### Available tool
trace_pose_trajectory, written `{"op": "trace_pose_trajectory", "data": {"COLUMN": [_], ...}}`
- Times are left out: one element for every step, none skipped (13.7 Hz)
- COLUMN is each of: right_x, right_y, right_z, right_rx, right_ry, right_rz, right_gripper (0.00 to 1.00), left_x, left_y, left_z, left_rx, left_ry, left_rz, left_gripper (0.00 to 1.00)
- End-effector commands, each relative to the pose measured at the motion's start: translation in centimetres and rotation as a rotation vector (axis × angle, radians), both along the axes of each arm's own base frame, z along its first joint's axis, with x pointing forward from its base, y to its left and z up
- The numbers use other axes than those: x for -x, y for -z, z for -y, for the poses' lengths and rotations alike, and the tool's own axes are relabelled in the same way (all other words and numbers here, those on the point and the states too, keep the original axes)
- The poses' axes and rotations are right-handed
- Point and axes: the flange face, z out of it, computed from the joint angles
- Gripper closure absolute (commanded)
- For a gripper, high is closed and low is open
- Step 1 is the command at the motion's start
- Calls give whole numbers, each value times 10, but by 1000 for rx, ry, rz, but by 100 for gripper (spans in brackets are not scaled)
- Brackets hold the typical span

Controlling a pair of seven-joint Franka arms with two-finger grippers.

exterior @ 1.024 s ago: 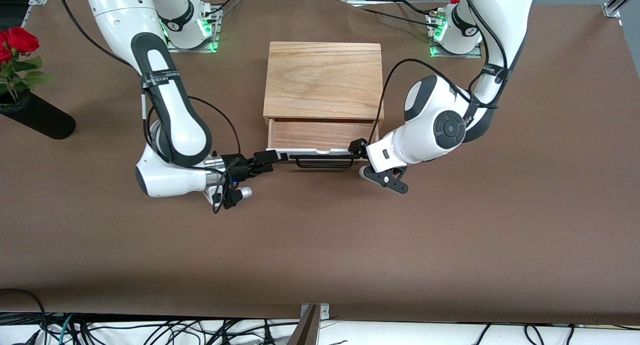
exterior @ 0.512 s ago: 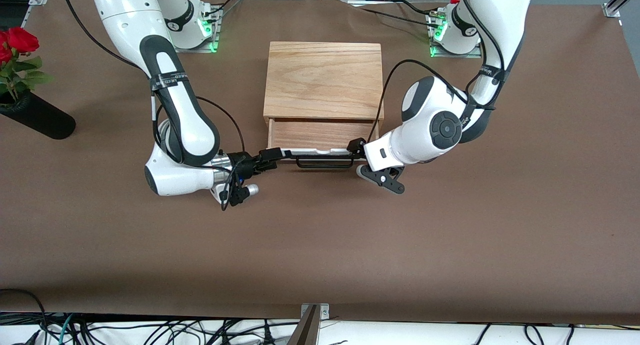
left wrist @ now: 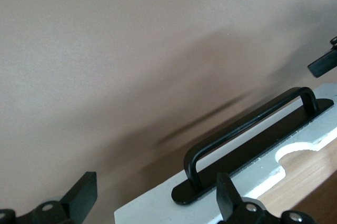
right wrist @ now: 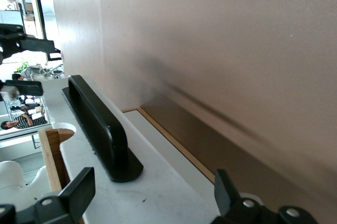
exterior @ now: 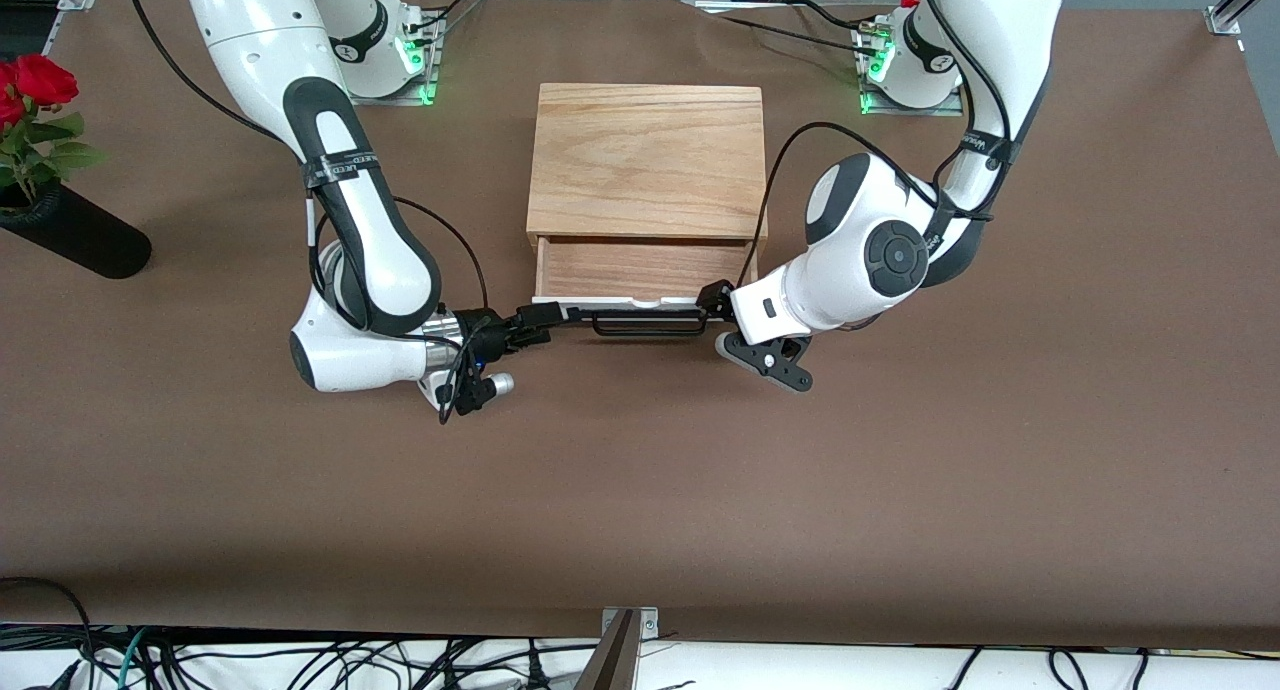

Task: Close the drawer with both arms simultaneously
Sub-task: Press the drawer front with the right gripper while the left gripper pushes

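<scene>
The drawer [exterior: 640, 268] stands pulled out of the wood box [exterior: 645, 160], toward the front camera. Its white front panel [exterior: 650, 303] carries the black bar handle [exterior: 645, 322]. My right gripper [exterior: 545, 316] is open at the panel's end toward the right arm; in the right wrist view [right wrist: 152, 190] its fingers straddle the panel [right wrist: 158, 182] beside the handle [right wrist: 100, 124]. My left gripper [exterior: 712, 298] is open at the panel's other end; in the left wrist view [left wrist: 155, 200] its fingers straddle the panel's corner [left wrist: 158, 211] by the handle [left wrist: 247, 129].
A black vase [exterior: 75, 232] with red roses [exterior: 35, 80] lies at the right arm's end of the table. Both arms' wrists are held above the table beside the drawer. Brown table [exterior: 640, 490] stretches between the drawer and the front camera.
The right arm has moved only a little and its gripper is still open at the panel's end. The left arm has barely moved. The drawer stays about as far out.
</scene>
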Motion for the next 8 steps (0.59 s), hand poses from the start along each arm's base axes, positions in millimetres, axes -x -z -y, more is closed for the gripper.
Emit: {"op": "trace_pose_trajectory", "data": {"right_x": [6, 7, 9, 9, 10, 12, 14, 17], "right_y": [3, 4, 4, 3, 3, 5, 6, 8], "right_z": [-8, -8, -9, -9, -8, -8, -7, -6], "right_rx": [-7, -7, -8, -10, -10, -9, -6, -5], "right_ry": [-7, -8, -12, -15, -16, -16, -17, -16], "right_rz": [7, 4, 0, -2, -3, -9, -13, -21], "right_gripper": [0, 0, 0, 0, 0, 0, 0, 0], "left_x": [7, 8, 9, 10, 11, 12, 13, 15], "left_y": [10, 14, 15, 15, 16, 15, 15, 16], "left_z": [2, 4, 4, 4, 4, 4, 4, 2], "left_rx": [-22, -24, -26, -27, -31, -33, -34, -40], "left_ry": [30, 32, 36, 39, 44, 38, 42, 51], "left_rz": [10, 1, -2, -8, -22, -29, -39, -61], "left_gripper": [0, 0, 0, 0, 0, 0, 0, 0]}}
